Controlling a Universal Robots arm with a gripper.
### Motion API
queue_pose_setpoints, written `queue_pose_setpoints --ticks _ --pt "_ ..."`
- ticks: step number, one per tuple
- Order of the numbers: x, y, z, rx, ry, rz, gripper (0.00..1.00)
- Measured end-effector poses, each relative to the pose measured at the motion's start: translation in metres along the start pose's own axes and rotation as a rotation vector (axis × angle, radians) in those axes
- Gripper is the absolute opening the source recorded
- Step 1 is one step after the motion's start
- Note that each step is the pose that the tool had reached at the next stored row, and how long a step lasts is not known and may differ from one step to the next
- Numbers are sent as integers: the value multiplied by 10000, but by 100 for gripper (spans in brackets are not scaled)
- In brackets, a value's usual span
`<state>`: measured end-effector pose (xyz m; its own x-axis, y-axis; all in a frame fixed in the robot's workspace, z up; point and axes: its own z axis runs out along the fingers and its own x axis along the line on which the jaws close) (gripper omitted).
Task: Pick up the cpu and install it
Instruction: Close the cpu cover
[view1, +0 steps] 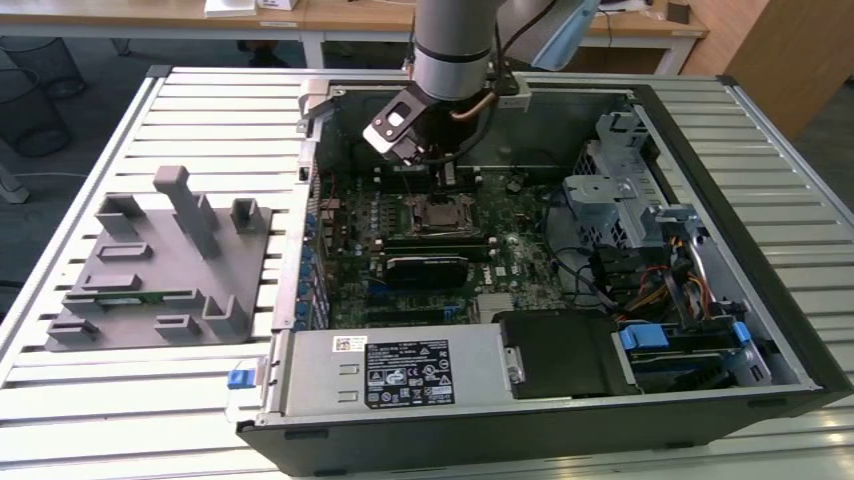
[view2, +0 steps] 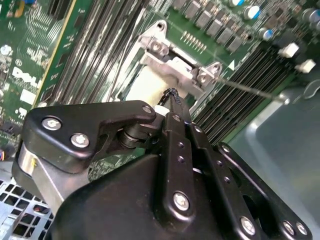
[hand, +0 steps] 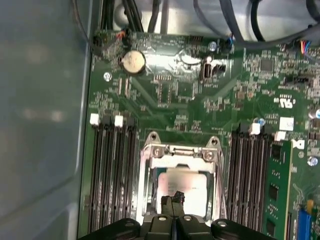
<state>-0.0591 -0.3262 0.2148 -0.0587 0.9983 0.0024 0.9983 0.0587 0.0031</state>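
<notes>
The cpu (hand: 186, 183) is a silvery square lying flat in the motherboard socket, inside the metal retention frame (hand: 181, 152). In the second wrist view it shows as a pale patch (view2: 146, 84) under that frame. From the exterior view the socket (view1: 437, 215) is in the middle of the open computer case. My gripper (hand: 172, 199) hovers just above the cpu's near edge, its two black fingertips pressed together with nothing between them. In the second wrist view the gripper (view2: 172, 95) tapers to a point over the socket. The arm comes down from the back, with the gripper (view1: 446, 176) just behind the socket.
Memory slots (hand: 112, 170) flank the socket on both sides. A thin metal lever (view2: 250, 87) sticks out beside the frame. A black block (view1: 427, 268) sits in front of the socket. A grey parts holder (view1: 147, 260) stands on the table at the exterior view's left. The case walls (view1: 694, 150) enclose the board.
</notes>
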Motion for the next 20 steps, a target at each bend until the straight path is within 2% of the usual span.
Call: queue_pose_setpoints --ticks 7,20 --pt "6 -102 33 -1 1 0 11" --pt "7 -117 146 -1 1 0 11"
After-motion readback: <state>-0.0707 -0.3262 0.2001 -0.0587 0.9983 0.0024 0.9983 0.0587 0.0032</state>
